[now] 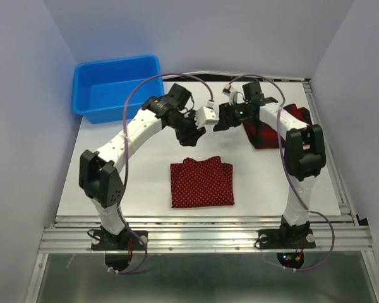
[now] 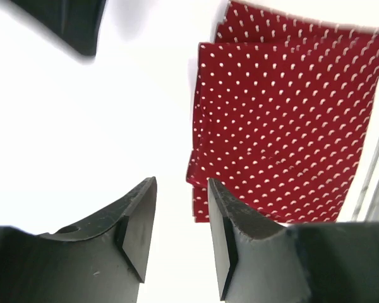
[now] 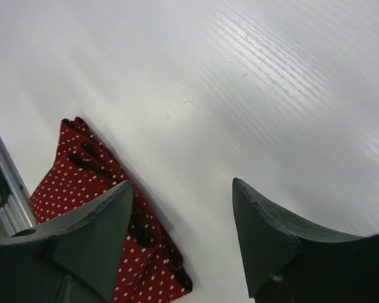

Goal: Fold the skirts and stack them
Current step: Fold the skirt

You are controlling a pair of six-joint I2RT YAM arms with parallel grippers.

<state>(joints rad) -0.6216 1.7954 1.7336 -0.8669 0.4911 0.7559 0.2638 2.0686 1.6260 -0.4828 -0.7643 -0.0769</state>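
Note:
The dark red polka-dot skirt [image 1: 202,183] lies folded into a flat square at the table's middle front. It also shows in the left wrist view [image 2: 284,120] and at the lower left of the right wrist view [image 3: 82,183]. The tartan plaid skirt [image 1: 270,131] lies crumpled at the right back, partly hidden under the right arm. My left gripper [image 1: 192,134] hangs open and empty above the table behind the folded skirt [image 2: 182,189]. My right gripper [image 1: 220,123] is open and empty just right of it, left of the plaid skirt [image 3: 183,189].
An empty blue plastic bin [image 1: 117,85] stands at the back left. The white table top [image 1: 139,177] ends in metal rails at the front and right [image 1: 331,183]. The two wrists are close together over the table's middle back.

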